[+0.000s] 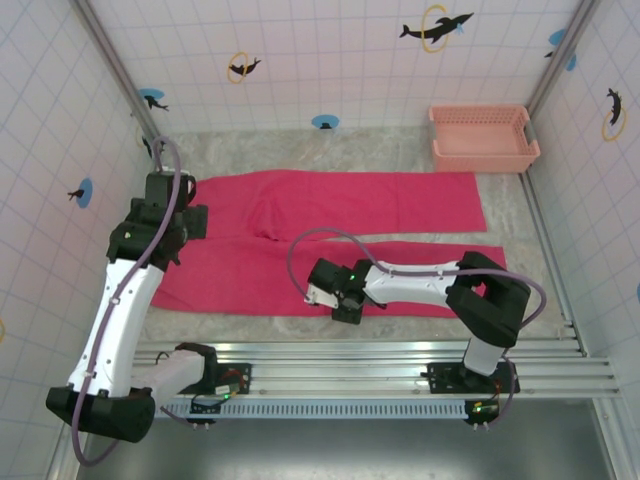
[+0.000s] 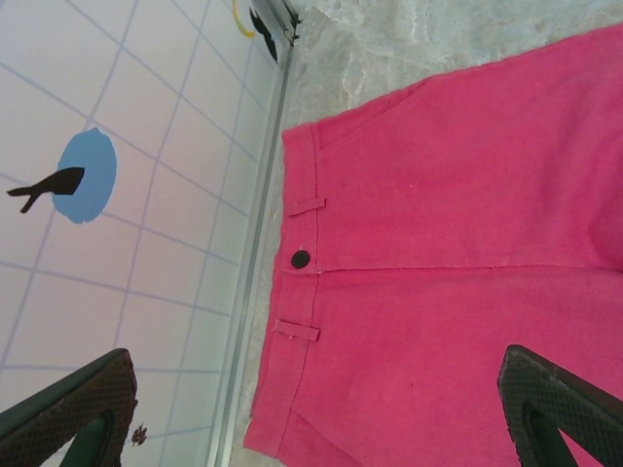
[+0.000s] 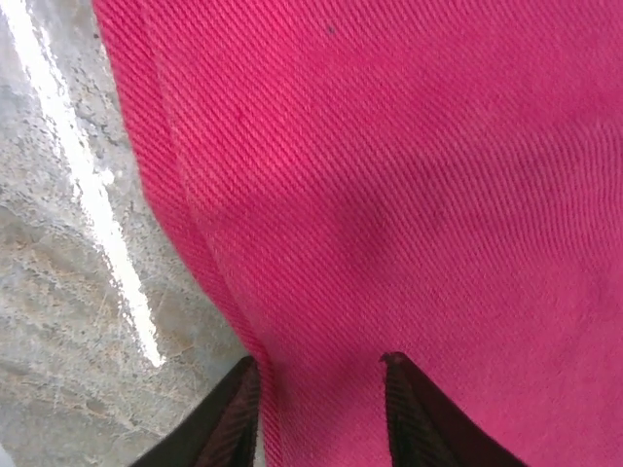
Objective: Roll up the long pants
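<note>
The long pants [image 1: 400,205] lie spread flat on the table [image 1: 250,150], unrolled. The waist is at the left arm's side and both legs run out toward the right, one behind the other. In the left wrist view we see the waistband [image 2: 297,224] lying smooth, with its dark button [image 2: 301,259] facing up.

The right gripper [image 3: 319,362] is low at the near edge of the near leg. Its fingers stand partway apart, astride the side seam, one over bare table and one over cloth. We cannot tell whether they have pinched the cloth.

The left gripper [image 2: 316,355] hovers above the waist with its fingers spread wide and nothing between them. A pink basket [image 1: 480,110] sits in the far right corner, well apart from the pants.

We judge the task to be at its start: the step in hand is getting a first hold on the cloth, and no fold or roll shows yet.

The next move calls for a sure pinch on the edge. The near leg probably then needs laying over the far one to make a narrower strip. Both grippers would need to lift evenly, or the soft cloth will bunch and the roll will skew.
</note>
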Motion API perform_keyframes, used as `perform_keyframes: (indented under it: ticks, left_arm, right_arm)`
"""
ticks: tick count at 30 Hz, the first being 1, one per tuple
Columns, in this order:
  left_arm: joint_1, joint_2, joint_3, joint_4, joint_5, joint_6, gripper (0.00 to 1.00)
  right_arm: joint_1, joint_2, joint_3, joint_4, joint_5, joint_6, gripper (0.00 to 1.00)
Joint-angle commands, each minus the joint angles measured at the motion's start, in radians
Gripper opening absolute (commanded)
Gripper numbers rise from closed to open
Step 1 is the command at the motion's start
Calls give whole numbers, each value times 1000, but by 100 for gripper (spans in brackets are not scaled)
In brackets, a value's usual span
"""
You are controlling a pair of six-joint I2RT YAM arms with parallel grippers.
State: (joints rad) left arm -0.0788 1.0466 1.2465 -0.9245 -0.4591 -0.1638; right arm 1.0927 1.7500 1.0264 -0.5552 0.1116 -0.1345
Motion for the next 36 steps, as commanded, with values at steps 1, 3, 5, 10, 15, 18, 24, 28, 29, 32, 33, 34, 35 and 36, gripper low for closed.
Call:
perform_keyframes:
  ticks: [1, 3, 5, 10, 15, 18, 24, 28, 29, 32, 33, 34, 35, 36]
  left_arm:
    - [-3, 6, 4, -33, -17, 29, 97]
    - [-3, 8, 7, -30, -13, 30, 97]
    - [-5, 11, 7, -30, -7, 30, 95]
    - [-25, 11, -22, -32, 43, 130, 75]
    - [-103, -25, -113, -34, 54, 237, 76]
    - [-141, -62, -166, -40, 135, 274, 77]
    - [-184, -54, -175, -50, 299, 304, 78]
    - [-226, 35, -168, -61, 347, 342, 79]
    - [-235, 61, -171, -59, 345, 347, 79]
    - [-265, 113, -189, -40, 365, 371, 79]
    - [-280, 124, -198, -30, 356, 378, 80]
    - [-288, 134, -201, -24, 353, 381, 80]
    - [-293, 145, -205, -19, 360, 383, 80]
    - [-297, 154, -209, -14, 365, 382, 81]
  right_arm:
    - [-9, 76, 28, 12, 16, -7, 30]
    - [-10, 95, 36, 11, 8, -14, 19]
    - [-14, 98, 39, 3, -8, -24, 3]
    - [-50, 39, 156, -165, -111, -79, 0]
    - [-172, -13, 355, -377, -332, -74, 0]
    - [-248, 9, 445, -446, -419, -69, 0]
    - [-326, 106, 567, -496, -516, -81, 0]
    - [-364, 144, 642, -496, -574, -64, 0]
    - [-371, 152, 663, -496, -587, -59, 0]
    - [-392, 177, 707, -496, -613, -43, 0]
    - [-399, 184, 716, -499, -628, -39, 0]
    - [-403, 188, 720, -499, -634, -34, 0]
    - [-411, 193, 725, -496, -640, -29, 0]
    - [-418, 197, 730, -497, -656, -27, 0]
